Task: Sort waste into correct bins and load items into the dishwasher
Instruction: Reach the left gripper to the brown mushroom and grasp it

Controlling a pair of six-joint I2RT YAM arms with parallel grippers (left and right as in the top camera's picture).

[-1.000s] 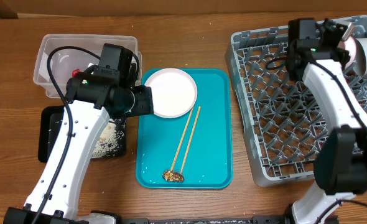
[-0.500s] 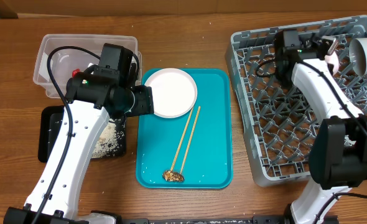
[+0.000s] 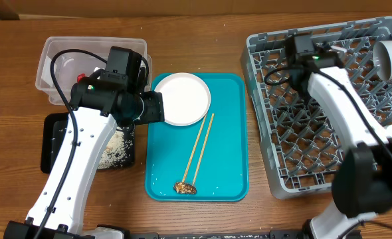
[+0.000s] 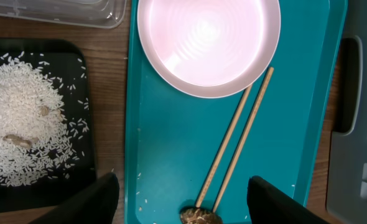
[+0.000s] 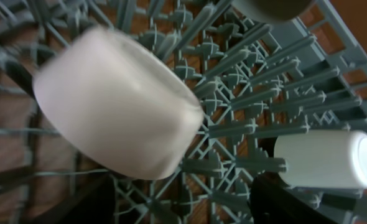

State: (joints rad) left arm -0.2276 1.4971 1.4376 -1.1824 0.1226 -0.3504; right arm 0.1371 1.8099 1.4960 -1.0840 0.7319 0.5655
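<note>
My left gripper (image 3: 154,107) (image 4: 186,202) hangs open over the teal tray, holding nothing. Its fingers are well beyond the brown food scrap (image 4: 199,216) (image 3: 185,188) at the tray's near end. The large white plate (image 3: 181,98) (image 4: 208,40) lies at the tray's far end. My right gripper (image 3: 332,50) (image 5: 183,199) is open over the grey dish rack (image 3: 315,139). A whitish bowl (image 5: 118,102) lies tilted on the pegs just beyond its fingers, free of them. In the rack a white cup (image 5: 326,158) (image 3: 390,58) lies on its side, and a grey-green bowl (image 5: 270,7) shows at the frame's edge.
Two wooden chopsticks (image 3: 200,149) lie on the teal tray (image 3: 232,133). The clear tub (image 3: 93,50) at the back left holds a red wrapper (image 3: 83,78). The black tray (image 3: 53,143) in front of it holds white rice (image 4: 28,118). My left arm partly covers both.
My right gripper has opened and let go of the whitish bowl, then drawn back to the left across the rack. The left arm has not moved.
</note>
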